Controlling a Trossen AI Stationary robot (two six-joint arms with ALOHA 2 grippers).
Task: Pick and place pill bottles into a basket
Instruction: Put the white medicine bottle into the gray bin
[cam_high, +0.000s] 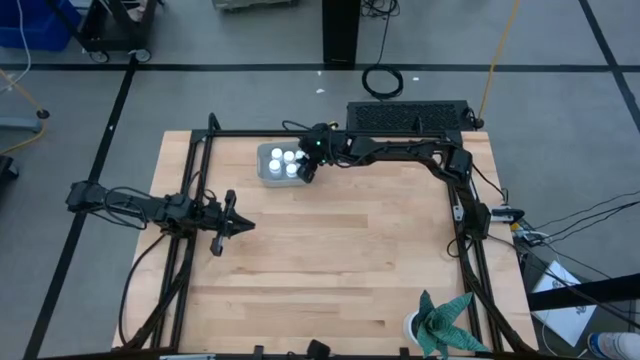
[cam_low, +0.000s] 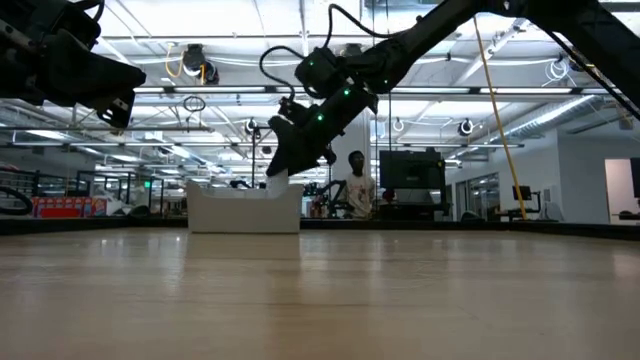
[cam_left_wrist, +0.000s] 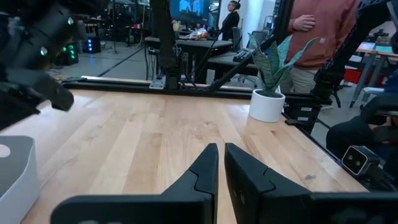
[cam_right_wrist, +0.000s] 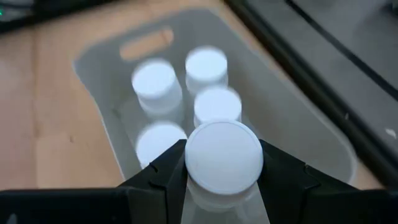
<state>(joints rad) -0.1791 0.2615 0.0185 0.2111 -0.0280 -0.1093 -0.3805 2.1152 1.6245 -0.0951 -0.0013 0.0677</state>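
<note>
The grey-blue basket (cam_high: 281, 163) stands at the table's far middle and holds several white pill bottles (cam_right_wrist: 157, 81) standing upright. My right gripper (cam_right_wrist: 222, 163) hangs over the basket's right end, pointing down, shut on one more white-capped bottle (cam_right_wrist: 224, 155); it also shows in the high view (cam_high: 306, 166) and the low view (cam_low: 280, 170). My left gripper (cam_high: 240, 225) waits at the table's left, shut and empty, its fingers (cam_left_wrist: 211, 171) close together above bare wood. My right gripper pinches the bottle between its two fingers, on the sides just under the white cap (cam_right_wrist: 186, 167). The fingers come from above, pointing down. The bottle stands upright in the hold, over the basket's inside; whether its base touches the basket floor does not show.
A white pot with a green plant (cam_high: 440, 322) stands at the near right corner, also seen in the left wrist view (cam_left_wrist: 267, 102). A dark frame (cam_high: 200, 150) runs round the table. People stand in the room behind (cam_low: 356, 185).
</note>
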